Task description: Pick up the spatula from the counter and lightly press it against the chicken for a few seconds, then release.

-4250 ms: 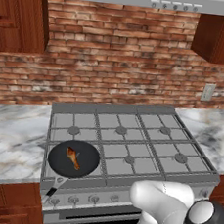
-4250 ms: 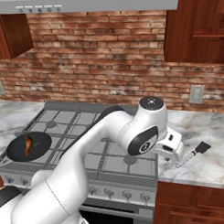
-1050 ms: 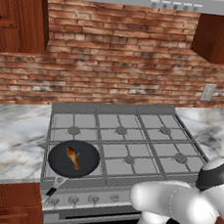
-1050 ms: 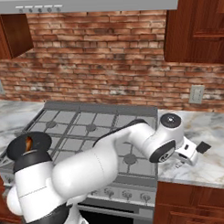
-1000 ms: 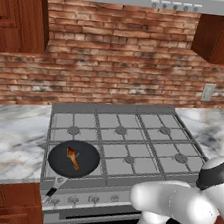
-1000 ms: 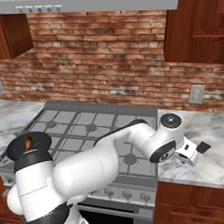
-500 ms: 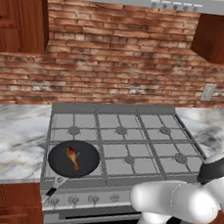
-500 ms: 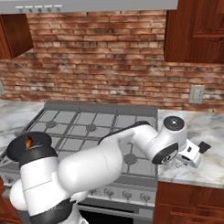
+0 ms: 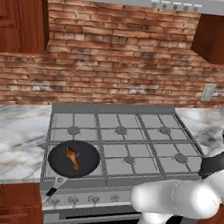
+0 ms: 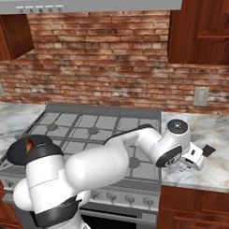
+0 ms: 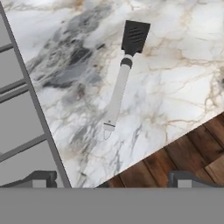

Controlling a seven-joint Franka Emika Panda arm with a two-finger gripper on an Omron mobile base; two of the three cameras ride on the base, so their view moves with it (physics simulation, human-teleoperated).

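Gripper [image 11: 113,180] poised over the marble counter [image 11: 183,78], fingers spread wide and empty, spatula [image 11: 120,87] lying flat on the stone just right of the stove [image 9: 129,146], chicken [image 9: 73,158] in the black pan [image 9: 88,163] on the front-left burner.

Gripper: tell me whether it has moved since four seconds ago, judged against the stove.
Yes. In the right base view the gripper has swung right, from the stove's edge out over the marble counter, close to the spatula.
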